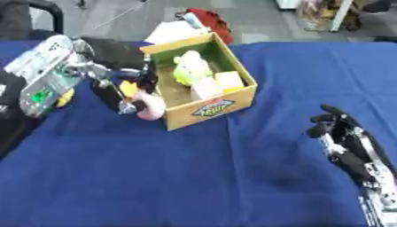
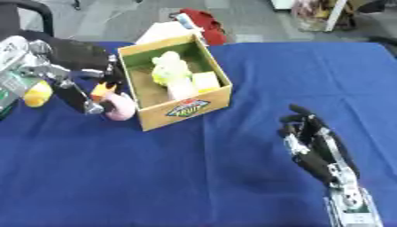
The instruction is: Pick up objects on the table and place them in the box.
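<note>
**Now: your left hand is at the box wall with a pink toy**

Left eye view: your left hand (image 1: 116, 73) sits just left of the cardboard box (image 1: 211, 107), which stands open on the blue table (image 1: 194, 177). Its dark fingers (image 1: 124, 104) point right and curl around a pink toy (image 1: 149, 106) that touches the box's left outer wall, low by the front corner. Something orange (image 1: 128, 88) shows just above the pink toy, against the same hand. Inside the box you have a pale green plush (image 1: 191, 68) toward the back, with a pink block (image 1: 206, 88) and a yellow block (image 1: 229, 80) in front of it. A yellow object (image 1: 66, 97) lies left of the box, partly hidden behind your left forearm.

Right eye view: your right hand (image 2: 314, 146) hovers well to the right of the box and nearer to you, fingers up, straight and slightly spread, holding nothing. Behind the box, off the table, lie a red cloth (image 2: 205, 24) and something white (image 2: 159, 33).
</note>
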Tool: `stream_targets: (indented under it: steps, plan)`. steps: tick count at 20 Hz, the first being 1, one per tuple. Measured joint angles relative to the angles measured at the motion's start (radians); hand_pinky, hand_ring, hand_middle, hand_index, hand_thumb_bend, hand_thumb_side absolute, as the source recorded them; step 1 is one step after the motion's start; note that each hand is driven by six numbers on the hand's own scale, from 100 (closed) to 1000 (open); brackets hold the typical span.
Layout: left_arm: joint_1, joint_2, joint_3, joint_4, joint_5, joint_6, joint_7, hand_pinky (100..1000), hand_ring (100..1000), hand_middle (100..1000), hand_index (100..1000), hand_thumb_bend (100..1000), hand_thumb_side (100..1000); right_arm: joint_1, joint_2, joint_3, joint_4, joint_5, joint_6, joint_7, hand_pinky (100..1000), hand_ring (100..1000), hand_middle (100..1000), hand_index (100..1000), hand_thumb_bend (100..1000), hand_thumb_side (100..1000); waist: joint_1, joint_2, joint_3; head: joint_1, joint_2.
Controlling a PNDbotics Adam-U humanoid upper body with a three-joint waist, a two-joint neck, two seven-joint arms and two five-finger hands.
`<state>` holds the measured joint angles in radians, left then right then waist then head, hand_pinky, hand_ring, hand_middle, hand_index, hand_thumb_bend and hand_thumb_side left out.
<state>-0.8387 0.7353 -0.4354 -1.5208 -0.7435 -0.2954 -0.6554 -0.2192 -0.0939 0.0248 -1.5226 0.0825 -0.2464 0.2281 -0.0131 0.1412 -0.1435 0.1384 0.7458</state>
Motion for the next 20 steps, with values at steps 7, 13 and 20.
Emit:
stream_targets:
  steps: [7, 13, 20]
  plan:
    - [-0.114, -0.234, 0.055, 0.323, -0.246, 0.009, 0.123, 627, 496, 479, 646, 258, 209, 0.000, 0.002, 0.002, 0.002, 0.000, -0.002, 0.004, 652, 626, 672, 900, 100, 380, 0.000, 0.001, -0.024, 0.008, 0.000]
    - [-0.140, -0.368, 0.126, 0.523, -0.460, 0.030, 0.293, 742, 672, 682, 816, 350, 224, 0.000, 0.008, 0.007, 0.006, -0.001, -0.002, 0.008, 652, 626, 672, 900, 100, 379, 0.000, 0.001, -0.040, 0.026, 0.000]
    - [-0.134, -0.303, 0.138, 0.498, -0.460, -0.014, 0.263, 801, 745, 775, 893, 424, 234, 0.000, 0.010, 0.006, 0.006, -0.001, -0.002, 0.006, 652, 626, 672, 900, 100, 382, 0.000, 0.001, -0.020, 0.026, 0.000]
